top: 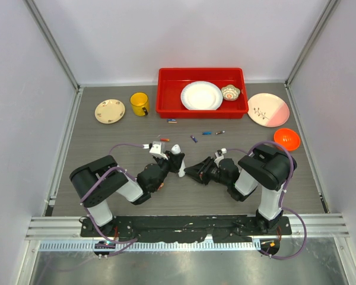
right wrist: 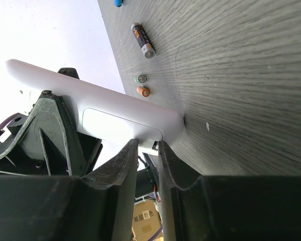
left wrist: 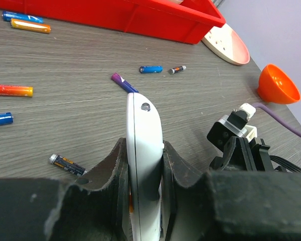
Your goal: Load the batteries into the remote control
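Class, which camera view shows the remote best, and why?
Right wrist: the remote spans the frame lengthwise, its back panel outlined. Left wrist shows it edge-on, clamped between the left fingers. The top view shows only its two white ends.

Left gripper (top: 168, 164) holding remote control (top: 176, 154), batteries (top: 206, 133) scattered before red tray (top: 202, 111)

1 overhead view faces down; 2 close wrist views share the remote control (left wrist: 143, 145).

Black arms (top: 95, 172), white link covers (top: 130, 191), purple cables (left wrist: 283, 122), scuffed claw fingers (left wrist: 108, 170).
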`<state>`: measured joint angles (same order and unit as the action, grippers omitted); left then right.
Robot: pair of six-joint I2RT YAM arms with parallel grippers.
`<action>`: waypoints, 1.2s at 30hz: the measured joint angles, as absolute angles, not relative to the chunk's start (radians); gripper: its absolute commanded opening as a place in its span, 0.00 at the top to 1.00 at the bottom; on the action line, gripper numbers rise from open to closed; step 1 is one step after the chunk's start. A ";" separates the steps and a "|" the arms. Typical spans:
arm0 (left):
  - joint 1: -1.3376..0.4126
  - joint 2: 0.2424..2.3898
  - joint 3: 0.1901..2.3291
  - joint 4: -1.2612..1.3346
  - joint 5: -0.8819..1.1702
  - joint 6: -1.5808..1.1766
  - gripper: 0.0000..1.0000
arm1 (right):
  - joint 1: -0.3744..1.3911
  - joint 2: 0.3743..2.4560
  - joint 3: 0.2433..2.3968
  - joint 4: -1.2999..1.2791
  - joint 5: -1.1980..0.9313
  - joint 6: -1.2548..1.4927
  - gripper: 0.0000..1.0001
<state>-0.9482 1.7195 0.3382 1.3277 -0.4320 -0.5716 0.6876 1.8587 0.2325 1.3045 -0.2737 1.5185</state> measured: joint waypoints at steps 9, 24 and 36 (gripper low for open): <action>-0.948 1.720 0.338 1.329 -0.440 -0.570 1.00 | 0.690 1.860 0.236 1.297 -0.270 1.518 0.90; -0.949 1.720 0.338 1.331 -0.445 -0.563 1.00 | 0.690 1.854 0.237 1.284 -0.270 1.506 0.92; -0.953 1.720 0.338 1.334 -0.445 -0.544 1.00 | 0.692 1.837 0.237 1.259 -0.270 1.496 0.93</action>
<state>-0.9535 1.7195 0.3382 1.3342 -0.4450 -0.5438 0.6918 1.8370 0.2367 1.2591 -0.2699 1.4956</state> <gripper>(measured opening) 0.263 0.078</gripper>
